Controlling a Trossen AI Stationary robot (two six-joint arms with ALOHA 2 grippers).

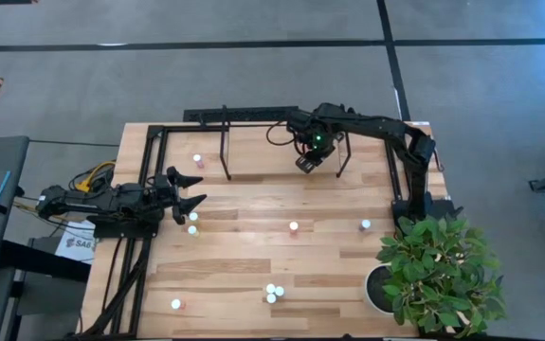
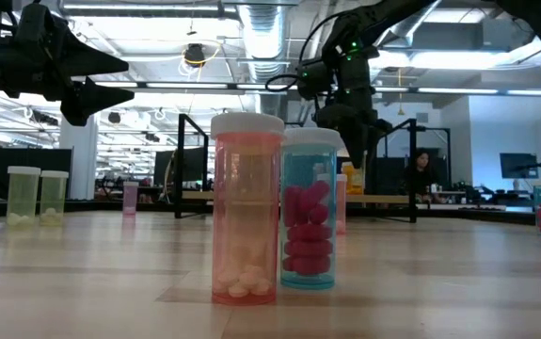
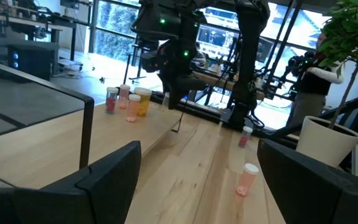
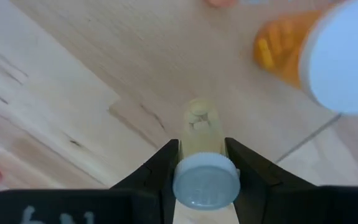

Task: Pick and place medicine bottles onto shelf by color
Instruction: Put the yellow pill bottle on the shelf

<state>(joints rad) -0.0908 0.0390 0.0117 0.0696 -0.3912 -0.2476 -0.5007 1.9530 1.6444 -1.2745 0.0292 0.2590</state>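
Observation:
My right gripper (image 1: 305, 164) points down over the shelf (image 1: 253, 144), shut on a small yellowish medicine bottle (image 4: 198, 124) with a white cap. An orange bottle with a large white cap (image 4: 328, 50) stands close beside it on the board. A few more bottles (image 3: 129, 102) stand on the shelf, seen in the left wrist view. Other bottles stand on their bases on the table, among them a cluster (image 1: 273, 293) near the front edge. My left gripper (image 1: 199, 189) waits open at the table's left side, level and touching nothing. My right gripper pinches the yellowish bottle between its two fingers (image 4: 160, 168), just under the white cap (image 4: 206, 182), at the bottle's top end. The fingers come from above, pointing down. The bottle is upright below them; whether its base touches the board cannot be told.
The shelf's black hoops (image 1: 225, 142) rise near my right gripper. A potted plant (image 1: 438, 275) stands at the table's near right corner. Single bottles stand mid-table (image 1: 293, 226) and right (image 1: 365, 224), and two near my left gripper (image 1: 192, 223).

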